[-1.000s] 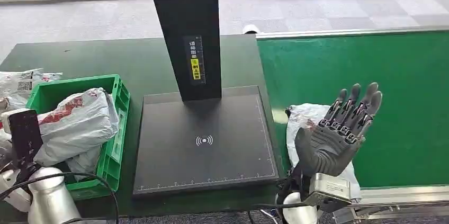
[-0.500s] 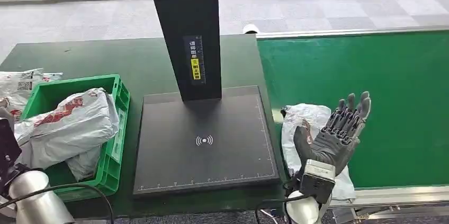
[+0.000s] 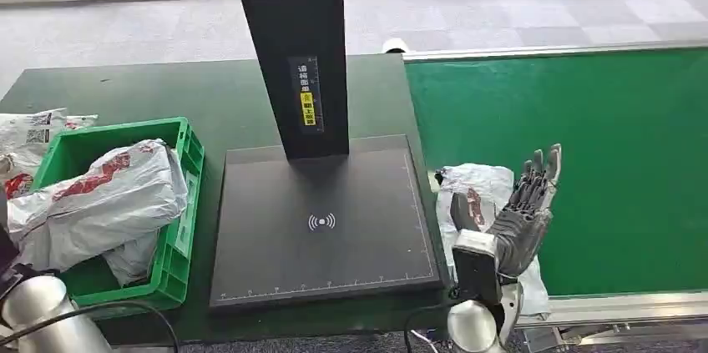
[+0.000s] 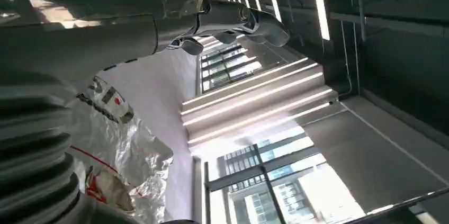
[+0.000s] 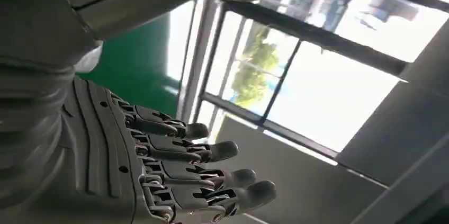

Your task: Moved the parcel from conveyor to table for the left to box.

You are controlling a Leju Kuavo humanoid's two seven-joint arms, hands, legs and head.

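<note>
One robot hand matters here, the right robot hand (image 3: 513, 219), and over the last second it has sunk and drawn back toward the robot's body, at the near right of the scene; it was raised high over the conveyor and now hovers just above the near end of the parcel (image 3: 477, 194), fingers straight, apart and holding nothing. The parcel, a white plastic mailer with red print, lies on the near left corner of the green conveyor (image 3: 584, 144), right against the edge of the dark counter (image 3: 209, 94). To my eye that drop is the approach for the grasp, so the transfer has hardly begun. The left robot hand (image 4: 233, 20) shows in its wrist view with fingers curled loosely and nothing in them; whether they are fully together I cannot tell. Left of the parcel, the black scanner plate (image 3: 321, 219) waits, its post (image 3: 292, 52) rising behind. Farther left the green crate (image 3: 179, 219) holds bagged parcels already, with another bag (image 3: 29, 132) beyond it.
</note>
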